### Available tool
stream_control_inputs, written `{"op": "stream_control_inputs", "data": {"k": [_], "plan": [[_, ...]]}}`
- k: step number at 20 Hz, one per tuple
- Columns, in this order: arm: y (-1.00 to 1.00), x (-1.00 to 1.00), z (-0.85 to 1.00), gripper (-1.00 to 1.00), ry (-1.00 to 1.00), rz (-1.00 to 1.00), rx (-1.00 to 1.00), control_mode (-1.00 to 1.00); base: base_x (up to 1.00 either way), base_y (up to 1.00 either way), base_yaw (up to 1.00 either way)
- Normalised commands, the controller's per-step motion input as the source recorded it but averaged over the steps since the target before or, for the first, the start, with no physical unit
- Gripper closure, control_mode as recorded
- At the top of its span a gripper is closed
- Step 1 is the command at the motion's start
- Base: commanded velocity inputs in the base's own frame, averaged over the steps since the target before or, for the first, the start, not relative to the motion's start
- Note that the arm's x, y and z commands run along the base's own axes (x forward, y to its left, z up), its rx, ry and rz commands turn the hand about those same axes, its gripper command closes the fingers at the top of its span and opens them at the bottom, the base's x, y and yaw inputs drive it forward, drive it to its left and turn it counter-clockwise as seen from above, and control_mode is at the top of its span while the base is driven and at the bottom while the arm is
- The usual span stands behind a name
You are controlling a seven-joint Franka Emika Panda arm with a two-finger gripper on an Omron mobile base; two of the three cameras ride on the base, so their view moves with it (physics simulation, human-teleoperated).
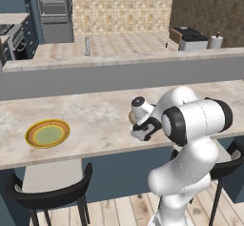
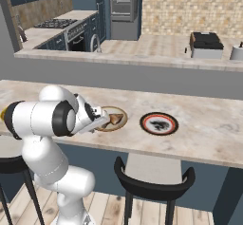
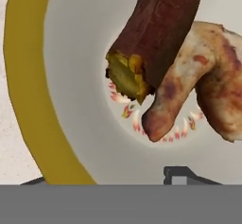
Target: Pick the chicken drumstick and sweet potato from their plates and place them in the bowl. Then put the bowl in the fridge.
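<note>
Two dark tips of the claw (image 3: 106,178) show at the bottom of the hand view, apart from each other, with the mustard-yellow rim of the bowl (image 3: 19,76) running down between them. You cannot tell from this whether they stand spread or already pinch the rim.

Just beyond the tips, both foods lie inside the bowl. Sweet potato (image 3: 156,34): dark red-brown skin, broken yellow end, leaning across the drumstick (image 3: 189,76). Drumstick: golden and blotched, its narrow end pointing at the bowl's near rim. The two touch.

The right base view puts the claw (image 2: 102,123) at the bowl's (image 2: 121,116) near-left edge, bowl on the surface (image 2: 199,124). Beside it to the right is a dark plate (image 2: 142,123), nothing on it. Well off to the left in the left base view is a yellow-rimmed plate (image 1: 33,141), also bare.

Handling, as judgement:
- The bowl looks stiff and shallow, likely glazed and slick.
- Loaded, it will be heavier on the far side from your grip, so expect it to tip away.
- The rim is the one place to take hold. Bite deep over the lip, one tip inside and one outside.
- Keep it level in transit. The potato rests loosely on the drumstick and could roll.
- Clear the inner tip of the food before you squeeze.
</note>
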Motion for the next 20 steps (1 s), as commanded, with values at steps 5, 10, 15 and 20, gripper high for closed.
{"op": "stream_control_inputs", "data": {"k": [5,10,15,20], "plan": [[0.00,0.01,0.00,1.00,-0.09,0.00,0.00,-1.00,0.00,0.00,0.00],[0.00,0.07,-0.01,1.00,-0.07,0.00,0.00,-1.00,0.00,0.00,0.00],[0.00,-0.03,0.10,1.00,-0.12,0.00,0.00,-1.00,0.00,0.00,0.00],[0.09,-0.05,0.11,1.00,-0.08,0.02,-0.07,-1.00,0.00,0.00,0.00]]}}
